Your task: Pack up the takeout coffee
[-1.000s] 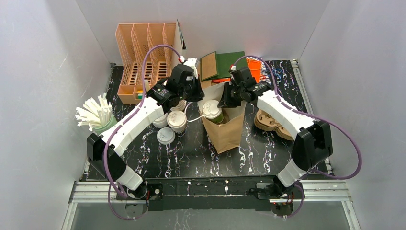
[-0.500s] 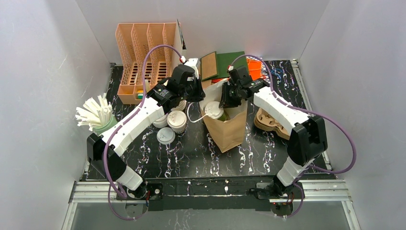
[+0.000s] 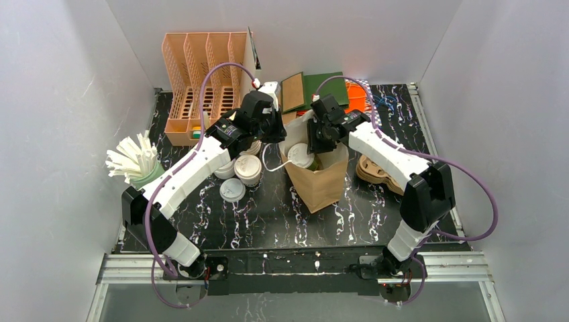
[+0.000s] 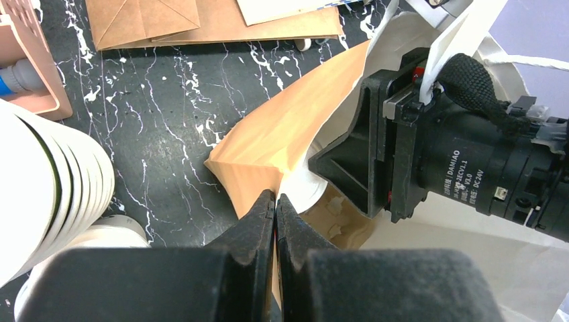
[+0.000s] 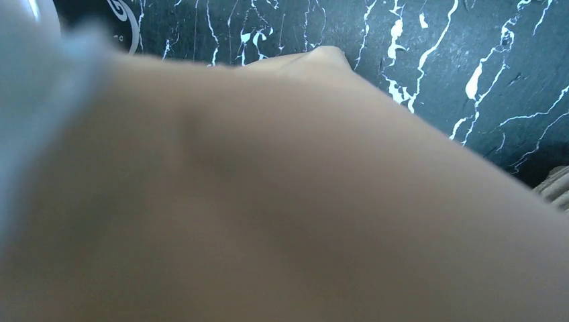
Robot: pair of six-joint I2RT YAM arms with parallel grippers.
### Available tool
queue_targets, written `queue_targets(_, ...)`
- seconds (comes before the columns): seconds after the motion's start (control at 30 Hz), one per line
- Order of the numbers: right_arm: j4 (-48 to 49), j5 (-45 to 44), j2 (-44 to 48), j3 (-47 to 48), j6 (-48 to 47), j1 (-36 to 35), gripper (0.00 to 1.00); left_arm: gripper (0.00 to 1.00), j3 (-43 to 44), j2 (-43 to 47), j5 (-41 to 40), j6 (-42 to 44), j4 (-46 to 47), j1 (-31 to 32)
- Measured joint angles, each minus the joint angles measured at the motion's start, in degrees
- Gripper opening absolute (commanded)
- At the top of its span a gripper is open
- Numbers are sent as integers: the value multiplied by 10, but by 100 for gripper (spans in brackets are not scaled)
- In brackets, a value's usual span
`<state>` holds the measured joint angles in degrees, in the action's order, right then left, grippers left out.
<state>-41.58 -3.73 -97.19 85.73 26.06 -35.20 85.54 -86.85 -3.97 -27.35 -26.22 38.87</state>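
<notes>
A brown paper bag [image 3: 319, 184] stands open mid-table. My left gripper [image 3: 278, 137] is shut on the bag's left rim [image 4: 268, 144], holding the mouth open; in the left wrist view its closed tips [image 4: 276, 200] pinch the paper. My right gripper [image 3: 315, 142] reaches into the bag's mouth beside the green-walled coffee cup with a white lid [image 3: 300, 155], which is partly inside the bag. The lid [image 4: 303, 191] shows beside the right gripper's black finger [image 4: 349, 161]. The right wrist view is blocked by blurred bag paper [image 5: 282, 201]. More lidded cups [image 3: 247, 168] stand left of the bag.
A stack of white lids [image 4: 47, 181] sits near my left gripper. A peach file organiser [image 3: 201, 80] stands at back left and a cup of straws [image 3: 137, 161] at left. Cardboard carriers [image 3: 379, 171] lie right of the bag. Green and brown card sleeves [image 3: 312, 90] lie behind it.
My right gripper has hardly moved in the bag's mouth. The left gripper has kept its hold on the rim.
</notes>
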Motion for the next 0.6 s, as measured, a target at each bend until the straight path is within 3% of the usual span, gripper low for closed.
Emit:
queue_targets(0.2, -3, -23, 0, 7, -7, -7, 19, 0, 0, 0, -1, 5, -2, 0)
queue_targets(0.6, -15, -45, -32, 48, -14, -13, 9, 0, 2, 0, 1, 38, -11, 0)
